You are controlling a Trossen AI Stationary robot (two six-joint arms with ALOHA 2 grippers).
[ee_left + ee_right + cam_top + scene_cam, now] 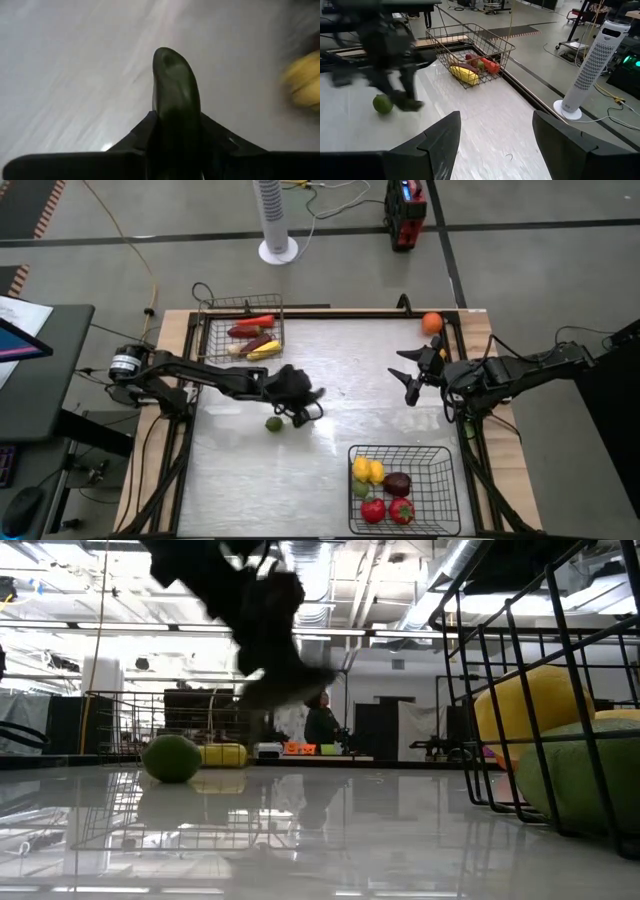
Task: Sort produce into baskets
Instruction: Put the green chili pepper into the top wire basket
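1. Glossy white tabletop carries two wire baskets; a workshop floor with a white tower fan lies beyond it.
2. Left gripper hangs over the middle of the table, its fingers pressed tight around a long dark green vegetable, which sticks out past the fingertips.
3. That vegetable looks smooth, hard and light, probably slippery plastic; a hold across its middle, as now, seems least likely to let it swivel.
4. Just beside this pincer, on the side nearer the front edge, lies a round green fruit, apart from the fingers; being round, it would likely roll if nudged.
5. Behind the pincer stands the grey wire basket with long red, maroon and yellow pieces inside.
6. Well off toward the front sits the black basket holding round yellow, red and dark pieces.
7. Right gripper waits with fingers spread and empty; an orange rests near it by the table's far edge.
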